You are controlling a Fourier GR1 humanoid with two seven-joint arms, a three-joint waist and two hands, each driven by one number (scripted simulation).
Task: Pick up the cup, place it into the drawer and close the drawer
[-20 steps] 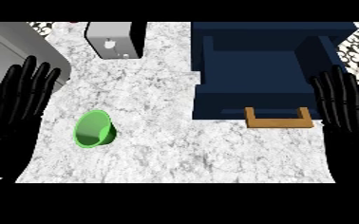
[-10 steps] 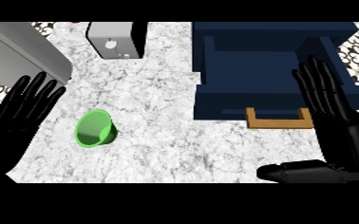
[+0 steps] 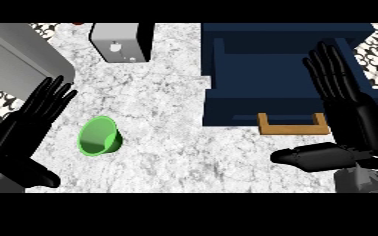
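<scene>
Head view of the marbled tabletop at the outset of the task. The green cup lies tipped on its side at the left of the tabletop, mouth facing the viewer, untouched and well apart from the dark blue drawer, which stands open at the right with its wooden handle toward the robot. A grey box-like appliance sits at the far edge. The left hand is near the cup, just to its left, with fingers straight and spread, holding nothing; the right hand hovers over the drawer's right side, fingers likewise extended, thumb stretched out over the tabletop, also empty. Judged from this arrangement, no step is complete: grasping the cup, placing it in the drawer and closing the drawer all remain. Compared with the frame half a second before, the left hand has moved inward toward the cup, while the right hand has shifted little; cup and drawer are unmoved.
</scene>
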